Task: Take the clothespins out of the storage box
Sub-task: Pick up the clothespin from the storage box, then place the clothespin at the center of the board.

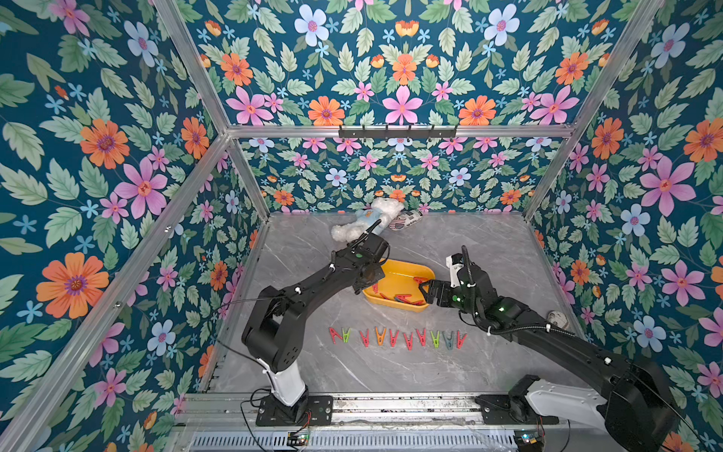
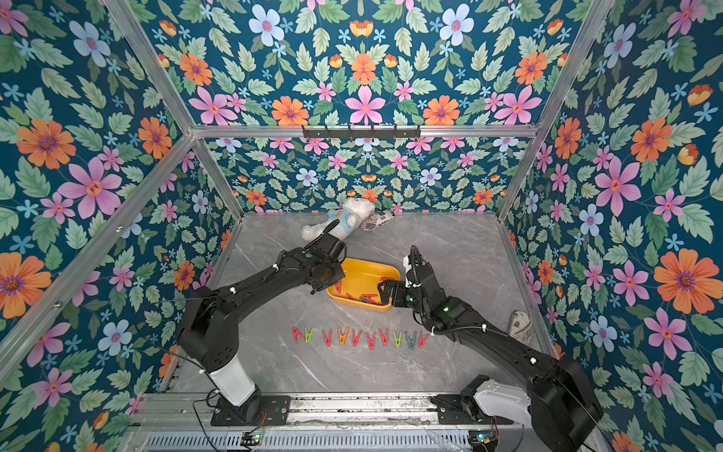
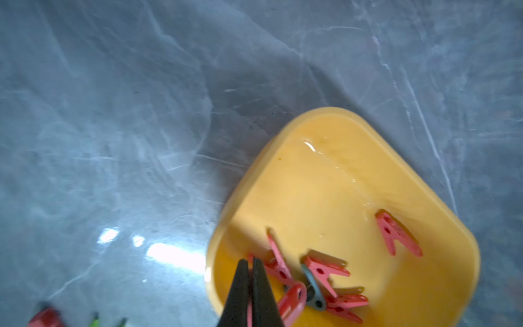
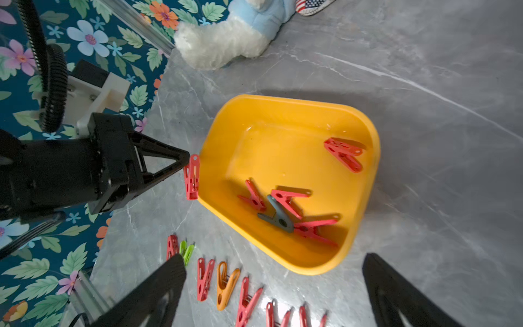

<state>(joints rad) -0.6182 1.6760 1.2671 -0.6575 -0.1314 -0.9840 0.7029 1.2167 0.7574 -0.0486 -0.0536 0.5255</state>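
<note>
Clothespins, A-shaped plastic, lie in the glossy rounded storage box; left gripper clamps a red clothespin, right gripper gapes; fluffy teddy behind.

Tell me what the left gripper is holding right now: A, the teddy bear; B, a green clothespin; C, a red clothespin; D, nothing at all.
C: in the right wrist view the left gripper is shut on a red clothespin at the rim of the storage box.
</note>
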